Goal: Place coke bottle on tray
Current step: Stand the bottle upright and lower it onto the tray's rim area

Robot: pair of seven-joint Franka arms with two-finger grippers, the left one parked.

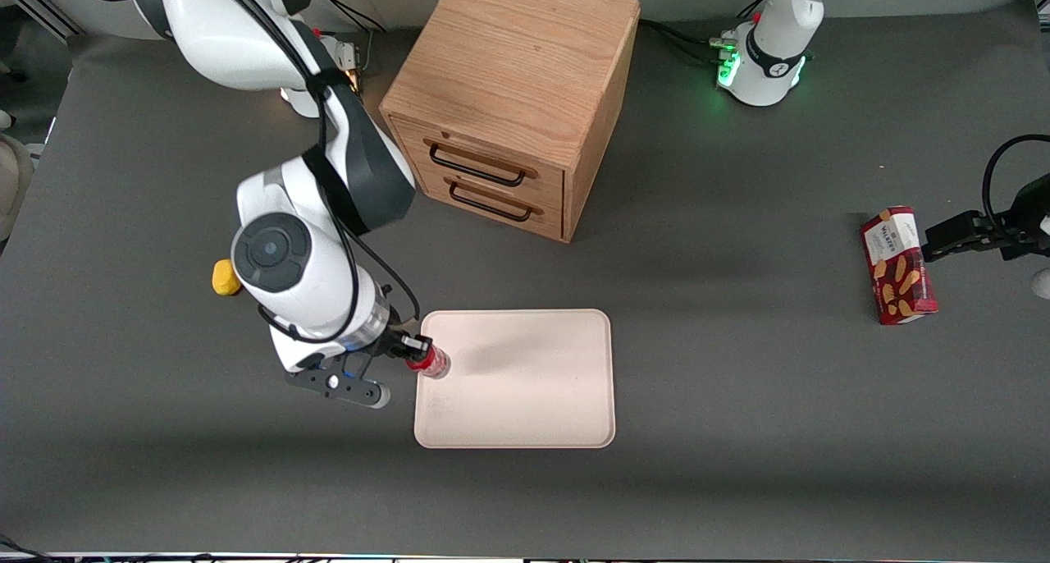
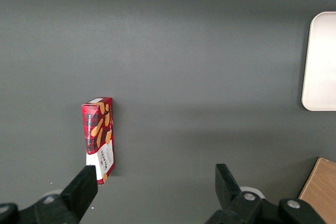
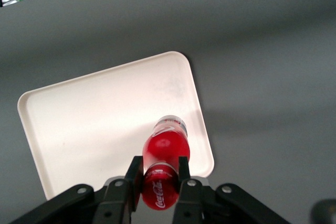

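The slim red coke bottle [image 1: 430, 361] [image 3: 165, 153] hangs in my right gripper [image 1: 414, 351] [image 3: 159, 169], whose two black fingers are shut on its upper body near the cap. Its clear base points down over the tray's edge nearest the working arm. The cream-white tray [image 1: 525, 382] [image 3: 94, 124] lies flat on the dark table, nearer the front camera than the wooden cabinet. Whether the bottle's base touches the tray cannot be told.
A wooden two-drawer cabinet [image 1: 513, 103] stands farther from the front camera than the tray. A small yellow object [image 1: 224, 277] lies beside the working arm. A red biscuit box [image 1: 898, 265] [image 2: 98, 132] lies toward the parked arm's end of the table.
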